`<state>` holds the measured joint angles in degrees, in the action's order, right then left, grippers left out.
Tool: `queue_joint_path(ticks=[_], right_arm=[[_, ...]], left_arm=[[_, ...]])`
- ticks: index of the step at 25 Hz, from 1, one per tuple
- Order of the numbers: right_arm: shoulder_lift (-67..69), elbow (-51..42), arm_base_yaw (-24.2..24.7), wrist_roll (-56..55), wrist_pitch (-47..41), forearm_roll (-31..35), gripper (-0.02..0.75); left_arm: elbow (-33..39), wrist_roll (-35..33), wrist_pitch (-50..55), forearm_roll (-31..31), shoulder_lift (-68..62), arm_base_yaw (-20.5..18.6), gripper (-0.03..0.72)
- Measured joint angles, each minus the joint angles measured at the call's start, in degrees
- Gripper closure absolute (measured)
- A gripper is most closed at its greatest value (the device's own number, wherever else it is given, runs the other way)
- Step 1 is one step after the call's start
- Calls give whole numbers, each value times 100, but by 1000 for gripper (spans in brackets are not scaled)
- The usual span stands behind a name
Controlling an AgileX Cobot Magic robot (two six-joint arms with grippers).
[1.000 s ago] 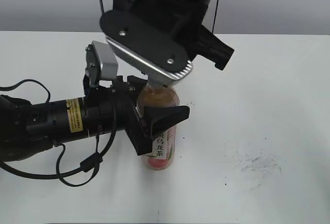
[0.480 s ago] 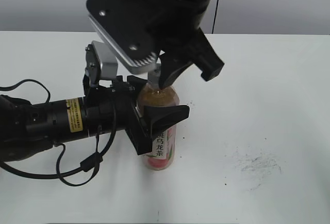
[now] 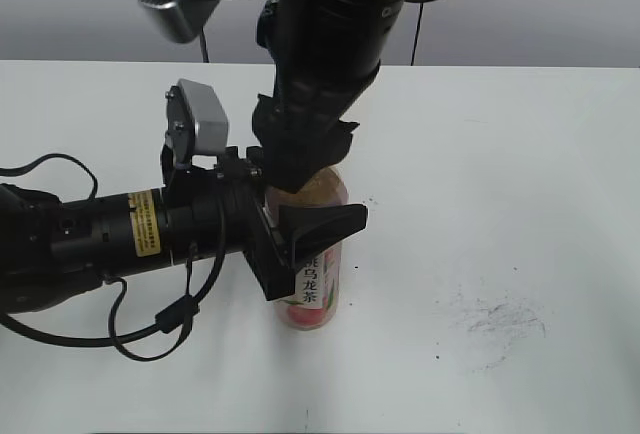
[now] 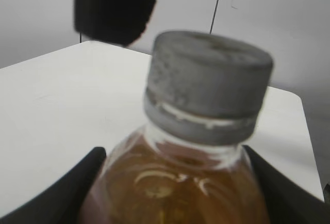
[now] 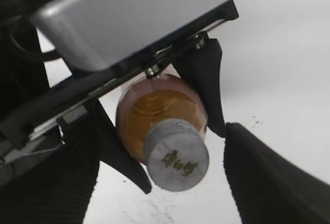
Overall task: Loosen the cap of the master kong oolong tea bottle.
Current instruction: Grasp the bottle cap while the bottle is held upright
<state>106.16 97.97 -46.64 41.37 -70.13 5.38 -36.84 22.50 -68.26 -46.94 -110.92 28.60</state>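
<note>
The master kong oolong tea bottle [image 3: 315,292] stands upright on the white table [image 3: 520,174]. My left gripper [image 3: 305,216] is shut on its upper body, with a black finger on each side of the shoulder in the left wrist view [image 4: 174,158]. The white-grey cap [image 4: 209,82] sits on the neck. In the exterior view it is hidden under my right gripper [image 3: 298,169], which points straight down over it. In the right wrist view the cap [image 5: 177,154] lies between the two ribbed fingers of the right gripper [image 5: 160,146]. They are open, with a gap on each side.
Dark scuff marks [image 3: 495,319] are on the table to the right of the bottle. The left arm's cables [image 3: 150,326] loop on the table at the left. The left wrist's silver camera housing [image 5: 129,12] sits close beside the bottle.
My right wrist has turned above the cap, and its silver camera plate has swung from the front round to the upper left. The bottle and the left arm have not moved.
</note>
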Motion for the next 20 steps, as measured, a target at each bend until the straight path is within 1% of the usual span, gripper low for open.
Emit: queue_joint_path(ticks=[4,7,10,13,15,17,20], right_arm=[[0,0,0,-1617,0,-13,174],[0,0,0,-3030,0,-309,174],[0,0,0,-4311,0,-474,174],[0,0,0,-4887,0,-429,181],[0,0,0,-4987,0,-321,214],[0,0,0,-5032,0,-226,268],[0,0,0,-5057,0,-170,376]], left_arm=[[0,0,0,-5,0,0,243],[0,0,0,-10,0,0,243],[0,0,0,-10,0,0,243],[0,0,0,-10,0,0,243],[0,0,0,-10,0,0,243],[0,0,0,-10,0,0,243],[0,0,0,-10,0,0,243]])
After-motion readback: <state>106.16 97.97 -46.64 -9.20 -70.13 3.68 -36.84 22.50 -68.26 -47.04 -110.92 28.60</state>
